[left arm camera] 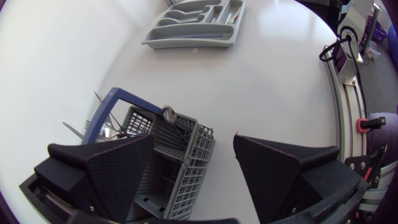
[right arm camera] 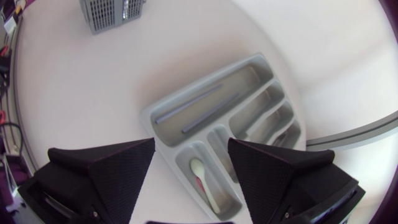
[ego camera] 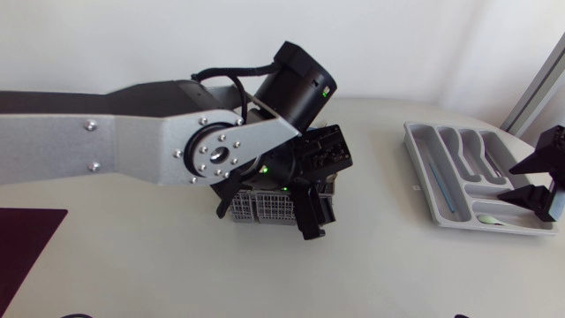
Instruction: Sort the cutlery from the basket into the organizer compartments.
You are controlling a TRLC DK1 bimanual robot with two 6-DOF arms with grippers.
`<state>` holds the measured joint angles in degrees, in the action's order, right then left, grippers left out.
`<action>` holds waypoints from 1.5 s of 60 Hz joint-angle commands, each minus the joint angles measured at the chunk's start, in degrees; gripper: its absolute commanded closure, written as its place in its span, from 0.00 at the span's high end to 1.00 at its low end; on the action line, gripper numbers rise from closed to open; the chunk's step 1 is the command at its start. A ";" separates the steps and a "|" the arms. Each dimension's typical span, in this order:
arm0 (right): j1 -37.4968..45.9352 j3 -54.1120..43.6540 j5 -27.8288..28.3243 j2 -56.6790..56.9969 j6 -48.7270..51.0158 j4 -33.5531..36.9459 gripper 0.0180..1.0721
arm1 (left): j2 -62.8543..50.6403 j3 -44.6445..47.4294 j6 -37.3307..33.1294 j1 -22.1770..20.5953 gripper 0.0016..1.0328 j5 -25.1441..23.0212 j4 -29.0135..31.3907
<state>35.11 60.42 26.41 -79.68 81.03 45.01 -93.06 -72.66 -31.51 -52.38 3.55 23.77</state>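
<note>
The grey cutlery basket [ego camera: 256, 210] stands mid-table with a blue handle and several pieces of cutlery [left arm camera: 112, 127] in its far cells. My left gripper [ego camera: 272, 201] hangs open right above it; in the left wrist view its fingers [left arm camera: 106, 168] straddle the basket's [left arm camera: 180, 186] near end. The grey organizer [ego camera: 419, 168] lies at the right. My right gripper [ego camera: 530, 181] hovers open over its near end [right arm camera: 252, 78], holding nothing. Below it a pale spoon [right arm camera: 202, 180] lies in a small compartment, and two long thin pieces [right arm camera: 189, 104] rest in the long one.
My left arm's broad silver link [ego camera: 132, 141] spans the left half of the table. A dark mat [ego camera: 26, 247] lies at the front left corner. Bare tabletop [ego camera: 388, 230] separates the basket from the organizer.
</note>
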 commanded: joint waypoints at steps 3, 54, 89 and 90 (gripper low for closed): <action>-6.46 -0.39 0.83 2.78 -13.10 3.50 0.83 | -0.81 -0.73 0.83 0.96 0.84 0.49 0.49; -41.00 8.48 13.05 -9.79 -64.60 6.05 0.82 | 4.73 11.32 -2.51 5.01 0.85 0.14 -7.42; -44.69 8.13 13.84 -16.39 -83.32 -8.98 0.54 | 3.93 14.74 -3.83 6.50 0.85 -1.09 -14.89; -44.87 8.04 13.66 -16.30 -83.67 -9.15 0.53 | 4.02 14.92 -3.83 6.59 0.85 -1.09 -15.16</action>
<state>-8.71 68.60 39.86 -95.22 1.34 37.04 -89.52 -59.70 -33.74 -46.39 2.87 9.69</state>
